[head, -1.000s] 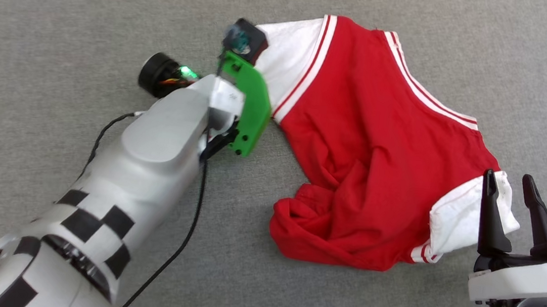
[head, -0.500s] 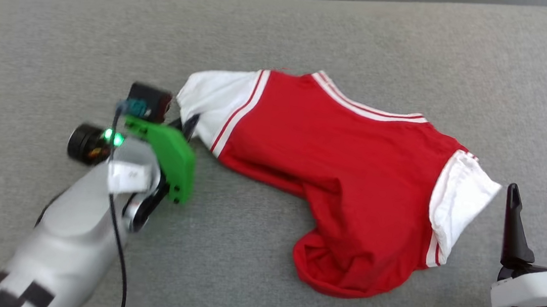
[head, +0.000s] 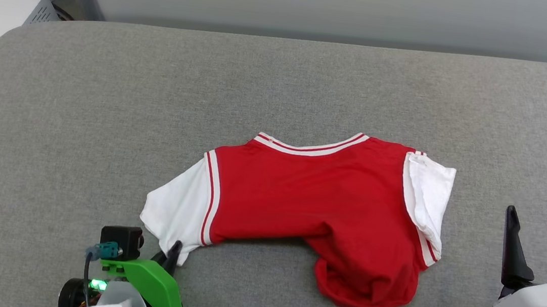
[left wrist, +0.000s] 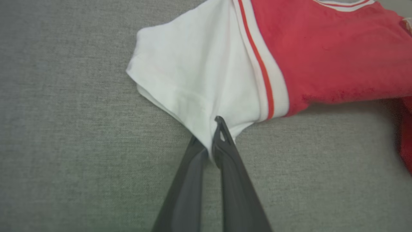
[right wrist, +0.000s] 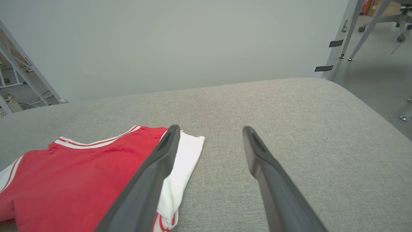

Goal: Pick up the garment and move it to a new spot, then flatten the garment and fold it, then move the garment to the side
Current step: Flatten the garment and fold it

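Risk, grip: the left gripper (left wrist: 210, 141) pinches only the lower corner of one white sleeve (left wrist: 193, 80) of the red jersey (head: 309, 203); the hold looks thin, and a sharp pull could slip the cloth out of the fingers
Risk, drag: the hem (head: 366, 290) is bunched into a lump on the grey cushion (head: 105, 105); hauling by a single sleeve would likely stretch it and rope the cloth rather than carry it flat
Risk, far side: the other sleeve (head: 426, 200) is doubled over and nothing holds it, so it may crease further under any drag
Left gripper state: clenched on the sleeve corner, cloth drawn to a peak between the two dark fingers
Right gripper state: the right gripper (head: 531, 217) is released, jaws wide apart, grasping nothing
Jersey position: near the middle of the cushion, collar towards the far edge, numbers not visible
Relative to left gripper: touching at the sleeve corner, the body running away to the robot's right
Relative to right gripper: near, on its left side, apart in the head view
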Tool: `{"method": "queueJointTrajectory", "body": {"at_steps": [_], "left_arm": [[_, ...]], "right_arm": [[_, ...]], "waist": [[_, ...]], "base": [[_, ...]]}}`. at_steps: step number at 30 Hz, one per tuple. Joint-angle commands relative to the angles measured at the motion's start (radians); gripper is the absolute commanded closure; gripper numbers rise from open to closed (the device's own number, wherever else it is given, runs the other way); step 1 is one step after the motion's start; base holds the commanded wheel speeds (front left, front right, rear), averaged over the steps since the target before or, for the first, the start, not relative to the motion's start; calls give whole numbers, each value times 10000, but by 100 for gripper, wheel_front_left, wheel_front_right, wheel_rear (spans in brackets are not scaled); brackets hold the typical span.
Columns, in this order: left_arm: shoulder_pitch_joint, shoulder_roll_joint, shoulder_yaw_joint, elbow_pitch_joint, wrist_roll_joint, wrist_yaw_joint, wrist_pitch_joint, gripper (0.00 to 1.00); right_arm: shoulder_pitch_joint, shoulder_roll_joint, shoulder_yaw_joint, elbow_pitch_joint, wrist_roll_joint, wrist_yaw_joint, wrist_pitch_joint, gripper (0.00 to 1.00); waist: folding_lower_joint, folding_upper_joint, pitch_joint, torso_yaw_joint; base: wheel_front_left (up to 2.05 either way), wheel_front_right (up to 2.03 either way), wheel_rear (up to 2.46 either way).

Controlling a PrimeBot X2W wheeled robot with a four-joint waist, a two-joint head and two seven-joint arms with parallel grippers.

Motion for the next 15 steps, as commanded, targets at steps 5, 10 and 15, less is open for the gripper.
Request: {"method": "queueJointTrajectory", "body": {"at_steps": [5,10,15], "left_arm": [[347,-156,199,-442,90,174,-976,0],[339,-110,1051,-1282,827,306,-2125,0],[415,-225,1836,-2130,1671,312,-2190,0]], "right_arm": [[272,-20,8,-143,-170,-7,325,0],[364,-20,200,-51,-430,-7,1030,0],[214,-337,646,461,-329,-7,2386,0]], "waist": [[0,0,-299,151],[0,0,-448,151],[0,0,-464,229]], "base": [[0,0,0],[0,0,0],[0,0,0]]}}
